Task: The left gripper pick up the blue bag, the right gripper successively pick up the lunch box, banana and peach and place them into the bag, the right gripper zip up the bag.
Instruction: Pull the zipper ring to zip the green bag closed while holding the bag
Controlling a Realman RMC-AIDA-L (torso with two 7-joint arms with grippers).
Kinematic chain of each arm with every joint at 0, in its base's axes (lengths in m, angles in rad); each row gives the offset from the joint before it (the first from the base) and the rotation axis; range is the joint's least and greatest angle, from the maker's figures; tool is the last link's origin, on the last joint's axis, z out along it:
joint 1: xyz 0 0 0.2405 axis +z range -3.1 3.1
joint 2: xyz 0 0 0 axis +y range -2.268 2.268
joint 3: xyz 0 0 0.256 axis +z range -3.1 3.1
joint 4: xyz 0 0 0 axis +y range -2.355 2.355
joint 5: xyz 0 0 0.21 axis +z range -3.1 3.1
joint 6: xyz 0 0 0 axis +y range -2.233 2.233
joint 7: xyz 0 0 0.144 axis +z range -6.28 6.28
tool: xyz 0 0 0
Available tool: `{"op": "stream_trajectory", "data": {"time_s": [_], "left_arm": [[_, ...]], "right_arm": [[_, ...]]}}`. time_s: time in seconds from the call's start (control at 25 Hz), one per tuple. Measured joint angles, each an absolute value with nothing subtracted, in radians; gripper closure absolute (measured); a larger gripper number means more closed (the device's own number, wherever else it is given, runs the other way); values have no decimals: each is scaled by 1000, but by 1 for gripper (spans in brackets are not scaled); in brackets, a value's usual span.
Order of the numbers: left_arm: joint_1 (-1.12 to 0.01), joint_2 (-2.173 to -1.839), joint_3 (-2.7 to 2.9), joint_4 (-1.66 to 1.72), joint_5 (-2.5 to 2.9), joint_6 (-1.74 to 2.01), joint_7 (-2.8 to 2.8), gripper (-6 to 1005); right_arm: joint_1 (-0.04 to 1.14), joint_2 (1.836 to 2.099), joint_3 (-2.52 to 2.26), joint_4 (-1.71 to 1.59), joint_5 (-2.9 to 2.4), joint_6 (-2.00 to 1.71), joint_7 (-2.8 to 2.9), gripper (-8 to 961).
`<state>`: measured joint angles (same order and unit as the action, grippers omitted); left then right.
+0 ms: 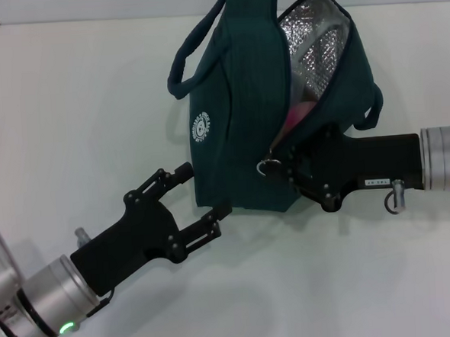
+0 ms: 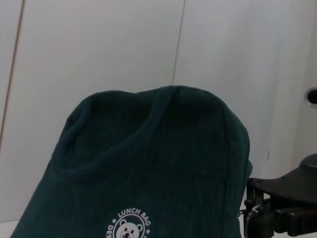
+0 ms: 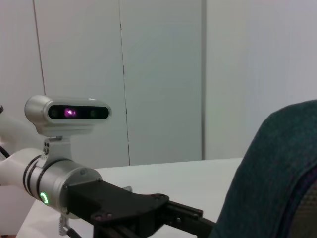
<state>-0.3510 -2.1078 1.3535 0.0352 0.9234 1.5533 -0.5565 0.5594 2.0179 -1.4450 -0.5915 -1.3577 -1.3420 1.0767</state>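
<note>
The blue bag [image 1: 241,114] stands upright on the white table, mouth open, foil lining [image 1: 320,37] showing. The pink peach [image 1: 298,115] shows inside; the lunch box and banana are hidden. My left gripper [image 1: 205,191] is open, its fingertips spread at the bag's lower left side and holding nothing. My right gripper [image 1: 288,171] reaches in from the right, its fingers closed at the zipper's metal ring pull [image 1: 269,168] on the bag's front edge. The left wrist view shows the bag [image 2: 148,168] with its logo and the right gripper [image 2: 277,210]. The right wrist view shows the bag [image 3: 277,173].
The white table [image 1: 68,109] stretches to the left and in front of the bag. A loose bag handle [image 1: 192,60] loops out to the left. The left arm's wrist camera [image 3: 69,113] and black gripper body [image 3: 124,208] show in the right wrist view.
</note>
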Motion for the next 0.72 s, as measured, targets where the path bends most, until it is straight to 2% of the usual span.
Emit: {"op": "stream_trajectory", "data": {"time_s": [0.72], "left_arm": [[-392, -2108, 1356, 40, 917, 1514, -558, 197]], "right_arm": [[542, 2019, -1445, -570, -1314, -1375, 1081, 935]]}}
